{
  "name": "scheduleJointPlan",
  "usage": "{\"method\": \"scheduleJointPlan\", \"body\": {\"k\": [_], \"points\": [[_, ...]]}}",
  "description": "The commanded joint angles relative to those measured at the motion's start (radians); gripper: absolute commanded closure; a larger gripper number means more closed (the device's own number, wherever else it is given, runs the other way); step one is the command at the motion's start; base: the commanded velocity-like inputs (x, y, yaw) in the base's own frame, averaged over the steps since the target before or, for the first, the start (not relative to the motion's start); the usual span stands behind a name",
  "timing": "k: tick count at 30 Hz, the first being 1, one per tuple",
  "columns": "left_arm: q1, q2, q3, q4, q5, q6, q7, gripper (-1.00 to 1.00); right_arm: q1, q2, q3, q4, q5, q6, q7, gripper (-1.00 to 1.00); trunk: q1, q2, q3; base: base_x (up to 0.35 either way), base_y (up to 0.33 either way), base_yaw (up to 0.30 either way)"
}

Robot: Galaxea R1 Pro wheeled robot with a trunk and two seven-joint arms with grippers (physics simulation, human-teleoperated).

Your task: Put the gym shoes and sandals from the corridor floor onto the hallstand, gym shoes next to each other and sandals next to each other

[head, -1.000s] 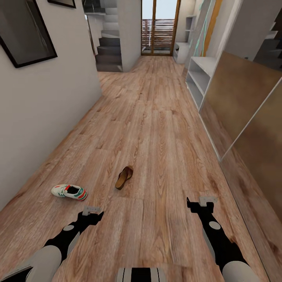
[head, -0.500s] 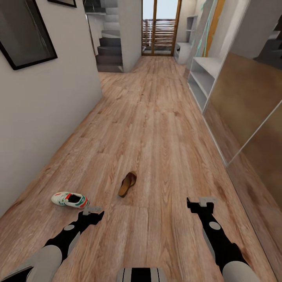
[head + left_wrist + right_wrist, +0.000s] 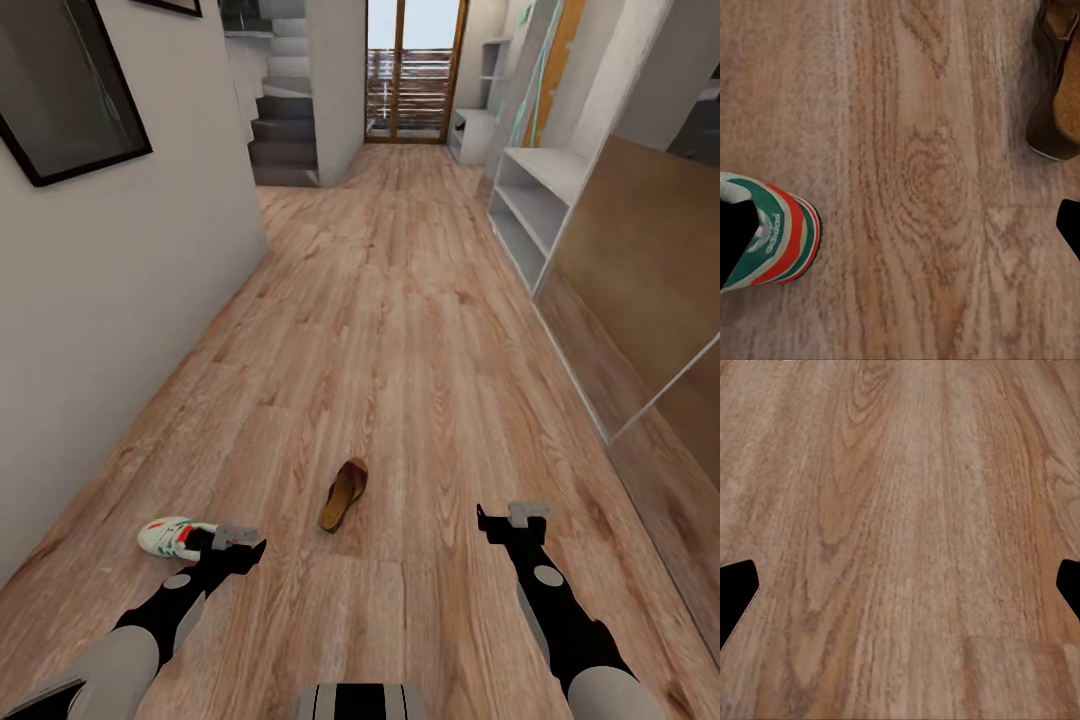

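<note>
One gym shoe [image 3: 170, 537], white with green and red stripes, lies on the corridor floor [image 3: 400, 330] at the lower left, its near end hidden behind my left gripper [image 3: 236, 537]. One brown sandal [image 3: 344, 494] lies a little right of it. My left gripper [image 3: 900, 229] hangs open above bare planks, between the gym shoe's striped heel [image 3: 780, 236] and the sandal [image 3: 1057, 97]. To the right, my right gripper [image 3: 514, 514] is open over bare floor [image 3: 900, 510]. The hallstand [image 3: 535, 205], a long low pale grey rack with two open tiers, stands far ahead along the right wall.
A white wall [image 3: 120, 280] with a dark framed picture [image 3: 60, 90] runs along the left. Brown panels [image 3: 640, 270] line the right wall. Stairs [image 3: 285, 130], a glass door [image 3: 415, 70] and another grey shelf unit [image 3: 470, 130] lie at the corridor's far end.
The whole view has shifted: the camera has moved forward and a little left. The shoe and sandal now sit lower in the picture. Both arms hold the same pose.
</note>
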Motion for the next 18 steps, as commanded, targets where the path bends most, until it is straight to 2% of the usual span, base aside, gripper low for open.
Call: {"method": "scheduleJointPlan", "body": {"k": [1,7,18], "points": [[-0.001,0.0,0.009,0.001,-0.009,-0.004,-0.005,-1.0,-0.001,0.0,-0.003,0.0,0.01,-0.003,-0.001,-1.0,0.0,0.0,-0.001,0.083,0.066,-0.014],[-0.001,0.0,0.009,0.003,-0.009,-0.005,-0.005,-1.0,-0.001,0.0,-0.003,-0.001,0.01,-0.002,-0.001,-1.0,0.0,0.0,-0.001,0.041,0.033,-0.138],[-0.001,0.0,0.009,0.004,-0.009,-0.006,-0.005,-1.0,-0.001,0.0,-0.003,-0.001,0.01,-0.002,-0.001,-1.0,0.0,0.0,-0.001,0.007,0.006,-0.271]]}}
